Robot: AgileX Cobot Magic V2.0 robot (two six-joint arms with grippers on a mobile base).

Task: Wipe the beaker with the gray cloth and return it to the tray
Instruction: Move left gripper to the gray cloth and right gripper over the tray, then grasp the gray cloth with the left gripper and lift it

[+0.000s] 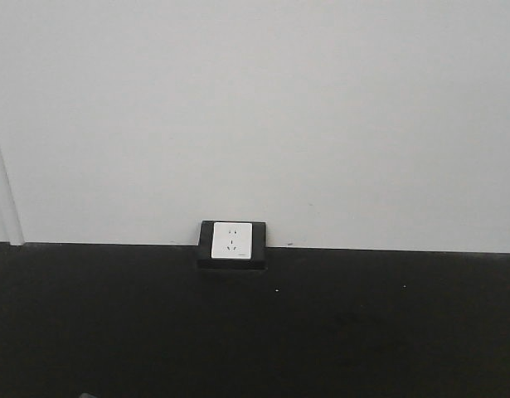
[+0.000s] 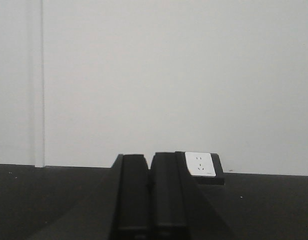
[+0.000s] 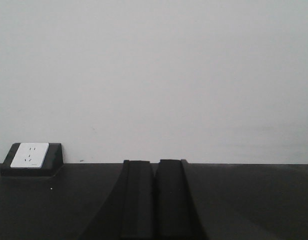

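Bare indoor work spot before me, lab or office I cannot tell, plain white wall (image 1: pixel 255 108) across the upper frame, black tabletop (image 1: pixel 255 332) along the bottom, white power socket (image 1: pixel 232 240) at the middle where they meet.

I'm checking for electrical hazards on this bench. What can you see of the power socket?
The power socket has a white square faceplate with pin holes; nothing is plugged in. It leans back in a black, plastic-looking wedge housing resting at the far edge of the black tabletop, at the foot of the white wall. No cable shows; nothing else touches it.
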